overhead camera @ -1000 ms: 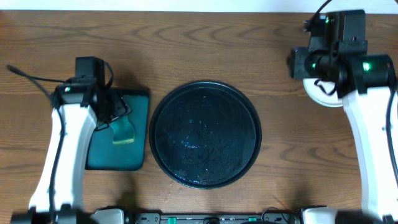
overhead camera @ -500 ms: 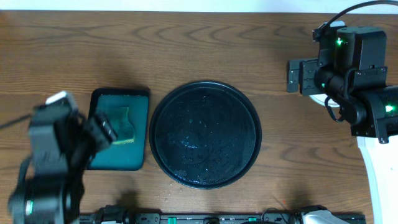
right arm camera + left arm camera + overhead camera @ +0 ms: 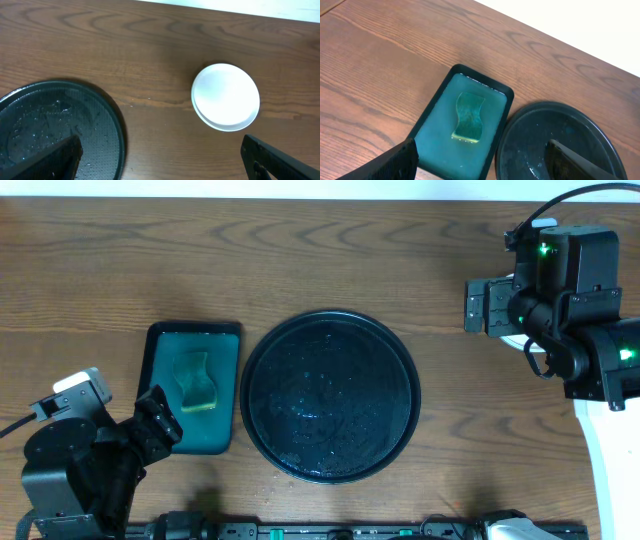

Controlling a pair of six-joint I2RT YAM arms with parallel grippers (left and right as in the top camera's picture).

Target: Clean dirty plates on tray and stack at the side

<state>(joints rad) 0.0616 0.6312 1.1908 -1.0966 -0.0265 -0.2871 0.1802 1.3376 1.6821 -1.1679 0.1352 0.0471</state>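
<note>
The round black tray [image 3: 330,395] lies mid-table, wet, with no plate on it; it also shows in the wrist views as the tray [image 3: 55,130] and the tray [image 3: 560,145]. The plates [image 3: 226,102] sit stacked on the bare wood to its right, the top one white with no smear showing. From overhead only a white sliver of the plates [image 3: 512,338] shows under the right arm. My right gripper [image 3: 165,165] hangs open above the wood between tray and stack, holding nothing; overhead it is the right gripper [image 3: 487,305]. My left gripper [image 3: 480,167] is open and empty, back at the front left as the left gripper [image 3: 158,430].
A dark teal rectangular tray [image 3: 222,380] lies left of the black tray, with a green sponge [image 3: 195,385] resting in it. The sponge [image 3: 469,116] lies free of my left fingers. The table's far edge runs along the top of the views.
My left arm has drawn back from the teal tray to the front-left corner, leaving the sponge there. My right gripper has opened wider and lifted off the plate stack.
</note>
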